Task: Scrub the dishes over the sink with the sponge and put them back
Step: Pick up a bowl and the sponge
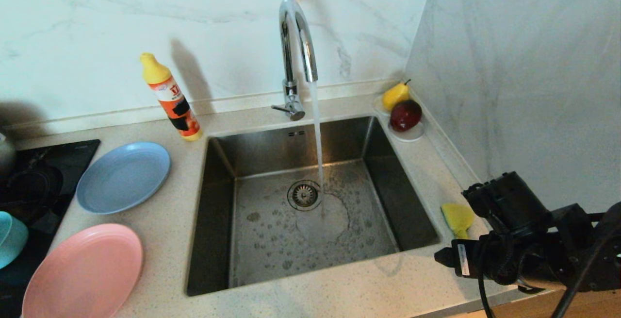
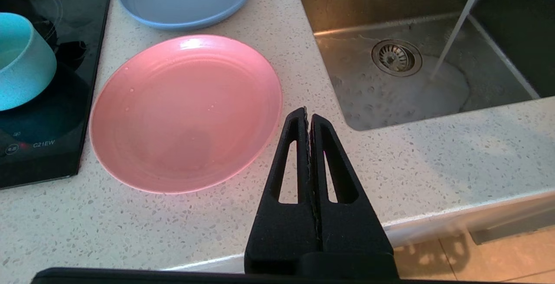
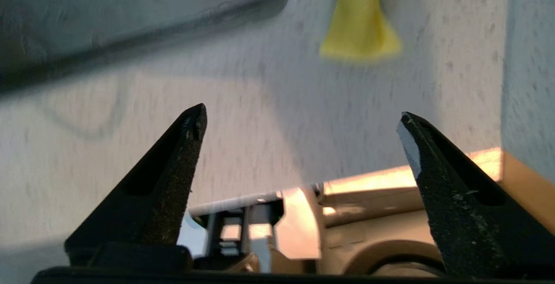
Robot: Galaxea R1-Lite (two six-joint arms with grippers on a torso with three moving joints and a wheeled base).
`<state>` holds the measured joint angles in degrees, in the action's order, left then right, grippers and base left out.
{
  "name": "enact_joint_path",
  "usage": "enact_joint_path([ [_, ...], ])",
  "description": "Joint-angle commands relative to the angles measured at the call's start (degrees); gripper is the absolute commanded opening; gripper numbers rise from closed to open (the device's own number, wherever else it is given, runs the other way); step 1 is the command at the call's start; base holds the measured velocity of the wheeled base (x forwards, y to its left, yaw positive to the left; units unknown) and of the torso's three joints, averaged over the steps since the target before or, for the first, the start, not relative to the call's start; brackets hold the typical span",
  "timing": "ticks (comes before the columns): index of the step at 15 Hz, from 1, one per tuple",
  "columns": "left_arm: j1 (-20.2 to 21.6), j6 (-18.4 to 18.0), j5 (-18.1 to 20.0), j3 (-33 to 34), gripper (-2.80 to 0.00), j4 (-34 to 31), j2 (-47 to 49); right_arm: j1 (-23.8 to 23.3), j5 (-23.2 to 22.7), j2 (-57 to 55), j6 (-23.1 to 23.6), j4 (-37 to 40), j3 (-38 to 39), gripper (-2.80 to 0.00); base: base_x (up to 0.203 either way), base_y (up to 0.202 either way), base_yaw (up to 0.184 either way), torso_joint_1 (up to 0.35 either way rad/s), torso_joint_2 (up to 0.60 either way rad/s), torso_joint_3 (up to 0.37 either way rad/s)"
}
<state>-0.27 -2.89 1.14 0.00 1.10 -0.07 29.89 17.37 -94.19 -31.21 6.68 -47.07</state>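
Right hand (image 3: 303,119) spread wide, empty, seemingly clear of sponge (image 3: 359,19)

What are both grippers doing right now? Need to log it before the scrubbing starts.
Left gripper: shut, empty, above the counter beside the pink plate.
Right gripper: open, empty, short of the sponge.
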Motion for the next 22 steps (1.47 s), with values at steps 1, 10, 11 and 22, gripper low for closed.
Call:
enact_joint_path([
  [1, 0.0, -0.01, 0.0, 0.7, -2.8, 0.05, -0.01, -2.18, -0.84, -2.71, -0.38, -3.51, -0.42, 0.0, 0.0, 0.0, 0.0, 0.0, 0.0, 0.0],
  [10, 0.0, -0.01, 0.0, 0.7, -2.8, 0.05, -0.01, -5.61, -2.12, -6.57, -0.37, -5.46, -4.14, 0.0, 0.0, 0.0, 0.0, 0.0, 0.0, 0.0],
  [11, 0.0, -0.01, 0.0, 0.7, -2.8, 0.05, -0.01, -6.04, -2.48, -6.87, -0.35, -5.45, -4.98, 0.0, 0.0, 0.0, 0.0, 0.0, 0.0, 0.0],
  [22, 0.0, -0.01, 0.0, 0.7, -2.8, 0.05, -0.01, -9.36, -4.38, -9.22, 0.01, -5.36, -9.26, 0.0, 0.0, 0.0, 0.0, 0.0, 0.0, 0.0],
])
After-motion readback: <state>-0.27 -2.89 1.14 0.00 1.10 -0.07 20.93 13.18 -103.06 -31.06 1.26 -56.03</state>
